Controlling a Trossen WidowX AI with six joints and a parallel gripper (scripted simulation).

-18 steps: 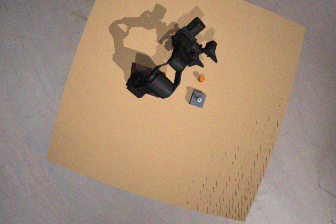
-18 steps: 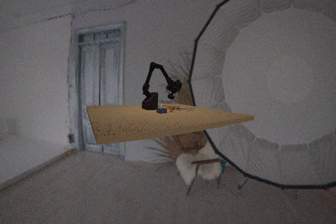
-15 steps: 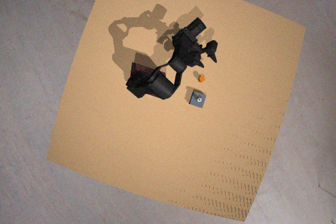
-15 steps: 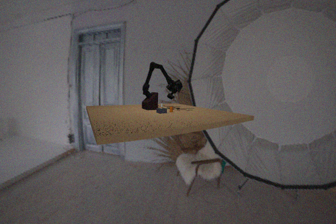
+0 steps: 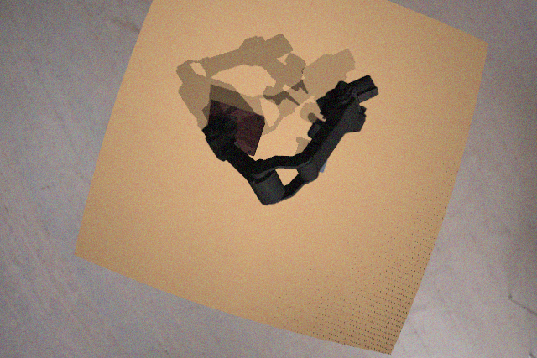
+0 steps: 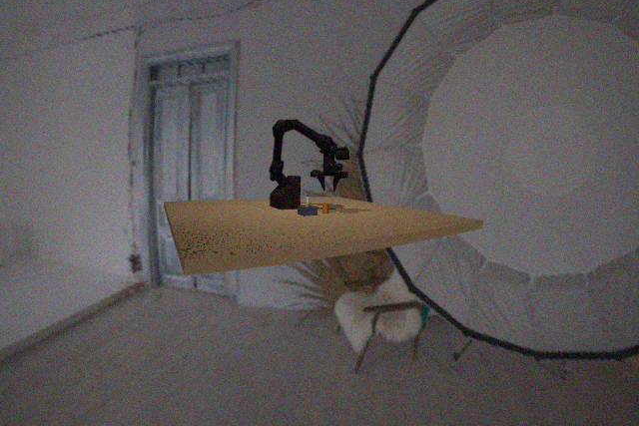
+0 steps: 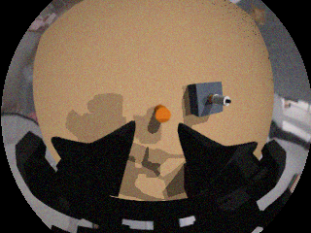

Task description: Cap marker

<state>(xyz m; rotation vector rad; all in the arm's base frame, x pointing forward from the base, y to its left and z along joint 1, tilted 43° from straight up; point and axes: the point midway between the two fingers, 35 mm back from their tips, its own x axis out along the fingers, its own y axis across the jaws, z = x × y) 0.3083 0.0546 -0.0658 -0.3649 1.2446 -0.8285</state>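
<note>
An orange cap (image 6: pixel 324 208) (image 7: pixel 162 114) stands upright on the table. The blue-grey holder block (image 6: pixel 308 211) (image 7: pixel 201 102) stands beside it, with the white marker (image 6: pixel 308 200) (image 7: pixel 223 100) upright in it and uncapped. In the top view the arm hides the cap and marker; only a sliver of the block (image 5: pixel 323 167) shows. My gripper (image 6: pixel 329 190) (image 7: pixel 157 126) is open and empty, fingers pointing down, high above the table. In the wrist view the cap appears just beyond the gap between the fingertips, and the block lies to the right.
The dark arm base (image 5: pixel 249 128) (image 6: pixel 286 193) stands on the wooden table (image 5: pixel 195 236) (image 6: pixel 248 235). The arm arches from it to the gripper. Shadows of the arm fall on the table around the base and the cap.
</note>
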